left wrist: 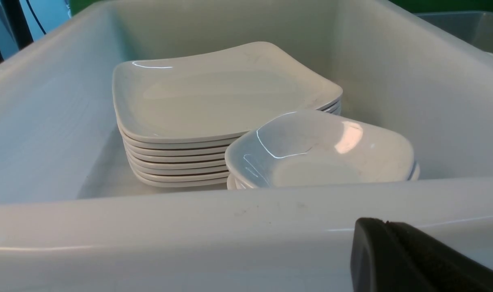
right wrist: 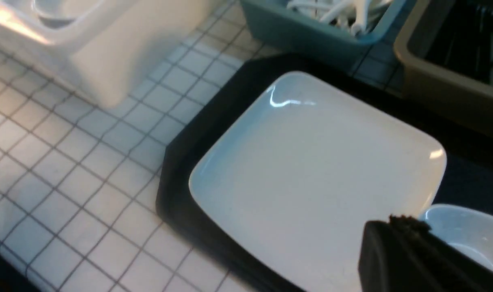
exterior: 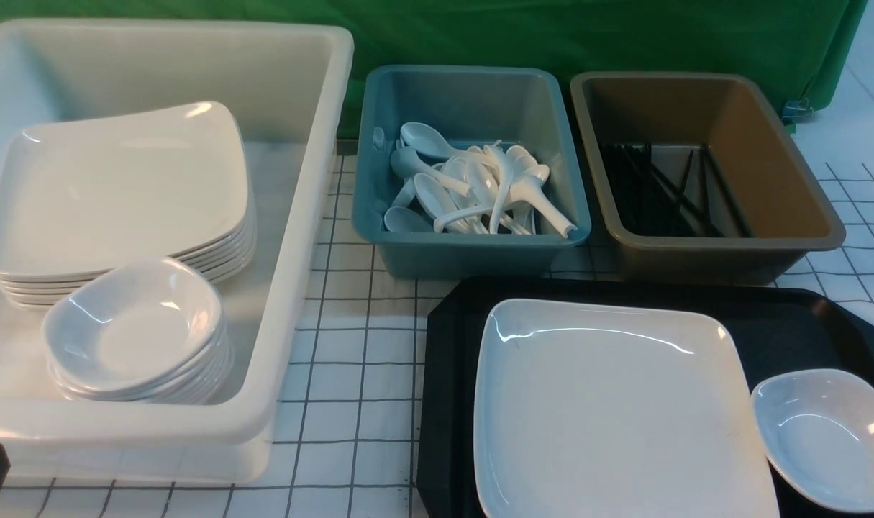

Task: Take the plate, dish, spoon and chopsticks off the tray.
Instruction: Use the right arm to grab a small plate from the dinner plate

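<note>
The large white plate (exterior: 616, 410) lies on the black tray (exterior: 447, 374), with the small white dish (exterior: 829, 435) beside it at the tray's right. No spoon or chopsticks show on the tray. In the right wrist view, my right gripper (right wrist: 392, 222) is shut and empty above the plate (right wrist: 311, 170), near the corner next to the dish (right wrist: 469, 231). In the left wrist view, my left gripper (left wrist: 386, 222) is shut and empty just outside the near rim of the white tub (left wrist: 189, 227). The right gripper is out of the front view.
The big white tub (exterior: 293, 288) at the left holds a stack of plates (exterior: 120, 187) and a stack of dishes (exterior: 134, 324). Behind the tray, a blue tub (exterior: 472, 252) holds several white spoons and a brown tub (exterior: 724, 252) holds black chopsticks. The table has a white grid cloth.
</note>
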